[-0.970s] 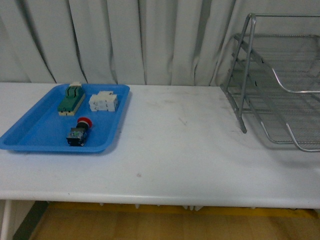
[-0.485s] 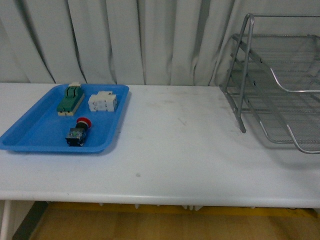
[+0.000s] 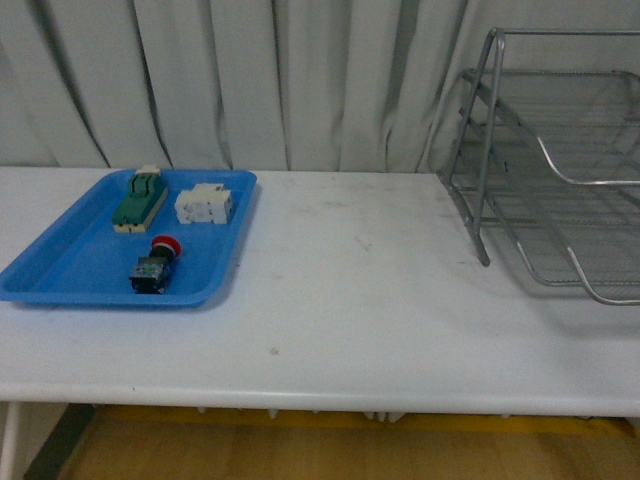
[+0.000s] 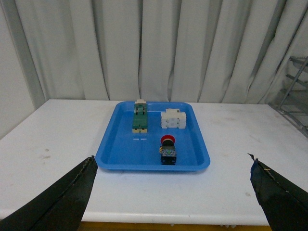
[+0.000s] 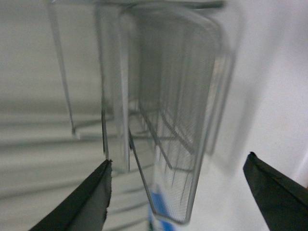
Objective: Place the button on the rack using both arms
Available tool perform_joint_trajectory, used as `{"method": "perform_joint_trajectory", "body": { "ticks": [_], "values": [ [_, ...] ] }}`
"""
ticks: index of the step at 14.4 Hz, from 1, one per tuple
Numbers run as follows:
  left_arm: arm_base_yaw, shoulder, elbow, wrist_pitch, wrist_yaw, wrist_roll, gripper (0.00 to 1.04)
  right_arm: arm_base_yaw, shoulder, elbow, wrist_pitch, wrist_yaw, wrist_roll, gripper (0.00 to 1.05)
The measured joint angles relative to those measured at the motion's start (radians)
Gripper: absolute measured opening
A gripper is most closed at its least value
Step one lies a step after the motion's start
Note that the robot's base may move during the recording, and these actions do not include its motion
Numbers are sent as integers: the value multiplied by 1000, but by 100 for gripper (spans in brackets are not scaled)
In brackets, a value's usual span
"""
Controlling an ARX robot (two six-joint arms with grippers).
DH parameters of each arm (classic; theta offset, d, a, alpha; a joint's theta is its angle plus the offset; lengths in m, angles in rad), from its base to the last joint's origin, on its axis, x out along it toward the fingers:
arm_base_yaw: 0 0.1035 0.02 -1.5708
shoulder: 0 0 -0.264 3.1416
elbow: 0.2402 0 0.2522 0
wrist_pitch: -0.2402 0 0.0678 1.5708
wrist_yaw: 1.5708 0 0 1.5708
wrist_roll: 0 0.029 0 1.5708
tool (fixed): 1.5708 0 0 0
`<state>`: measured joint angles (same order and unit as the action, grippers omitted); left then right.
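1. The button (image 3: 156, 264) has a round glossy red cap on a blocky black body. It lies on its side in the near part of the flat blue plastic tray (image 3: 60, 282), at the left of the smooth white counter (image 3: 350, 300).
2. Farther back in the tray, a green terminal block (image 3: 139, 198) and a white blocky component (image 3: 205, 205) sit side by side.
3. The rack (image 3: 560, 170), silver wire mesh on a tubular frame, stands at the far right, well apart from the tray.
4. The left claw (image 4: 171, 158) is released, with its dark tapered fingers spread wide and empty.
5. The right claw (image 5: 179, 158) is likewise spread and empty, and its view of the mesh is blurred.
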<state>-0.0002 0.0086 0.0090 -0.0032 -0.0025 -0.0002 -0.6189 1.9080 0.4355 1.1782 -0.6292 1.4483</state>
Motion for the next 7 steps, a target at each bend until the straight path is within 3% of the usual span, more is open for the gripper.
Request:
{"method": "perform_joint_trajectory", "body": {
  "ticks": [1, 3, 4, 5, 7],
  "values": [
    [0, 0, 0, -1, 3, 0, 98, 32, -206, -106, -25, 50, -239, 79],
    [0, 0, 0, 0, 2, 0, 98, 130, -600, -243, -73, 128, -879, 53],
    [0, 0, 0, 0, 2, 0, 98, 167, -702, -314, -153, 167, -1082, 42],
    [0, 0, 0, 0, 2, 0, 98, 216, -818, -383, -252, 221, -1250, 30],
    [0, 0, 0, 0, 2, 0, 98, 307, -1048, -403, -362, 312, -1388, 4]
  ]
}}
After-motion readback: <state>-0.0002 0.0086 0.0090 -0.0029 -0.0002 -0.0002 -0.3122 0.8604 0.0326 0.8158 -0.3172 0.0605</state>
